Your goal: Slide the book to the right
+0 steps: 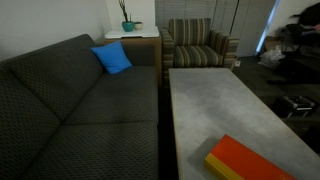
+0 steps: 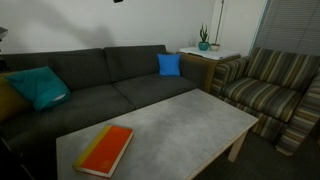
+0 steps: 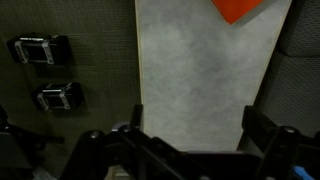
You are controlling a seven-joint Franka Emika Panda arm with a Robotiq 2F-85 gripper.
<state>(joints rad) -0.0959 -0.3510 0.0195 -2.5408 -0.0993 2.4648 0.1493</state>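
- Book (image 2: 105,150) lying flat on the bench (image 2: 185,120), orange-red cover up, near one end of the pale grey top and close to its long edge.
- In an exterior view, yellow side edge of the book showing at the lower corner of the bench.
- In the wrist view, only an orange corner at the top edge of the picture, well apart from the pincer (image 3: 190,128).
- Pincer low in the wrist view, jaws spread wide above bare bench top, nothing between them, touching nothing.
- Beside the bench along one long side, a dark grey sofa (image 2: 100,85).
- On the sofa, a blue cushion (image 2: 169,65) propped against the backrest at one end and a teal cushion (image 2: 38,87) at the opposite end.
- Past the blue cushion end, a side table (image 2: 212,57) with a potted plant (image 2: 204,40) on top.
- Next to that, a striped armchair (image 2: 270,90), near the far end of the bench.
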